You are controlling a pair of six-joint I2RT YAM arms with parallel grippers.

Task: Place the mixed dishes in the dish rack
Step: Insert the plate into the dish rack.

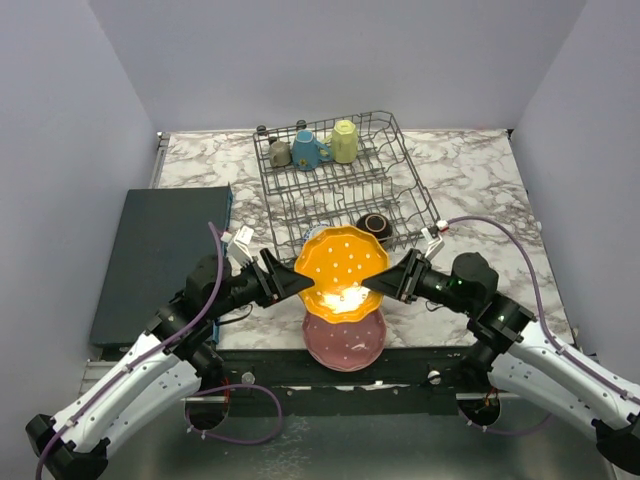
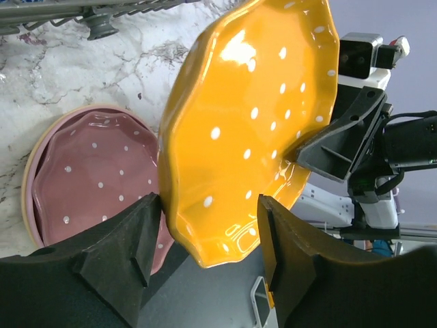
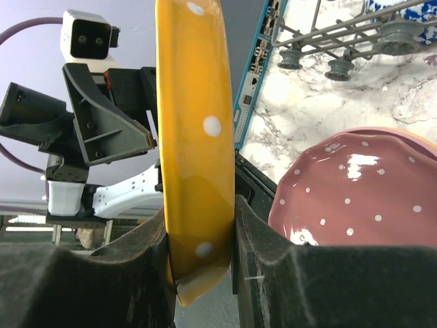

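The right wrist view shows the right tool [image 3: 201, 219] clamped on the rim of the orange plate [image 3: 194, 102]. The left wrist view shows the left tool [image 2: 208, 205] spread wide around that plate's opposite rim.

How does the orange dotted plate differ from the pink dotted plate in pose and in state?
The orange plate is held in the air, tilted steeply; the pink plate lies flat, face up. The orange plate is clamped at its rim by the right gripper; no gripper touches the pink plate. Both are scalloped with white dots.
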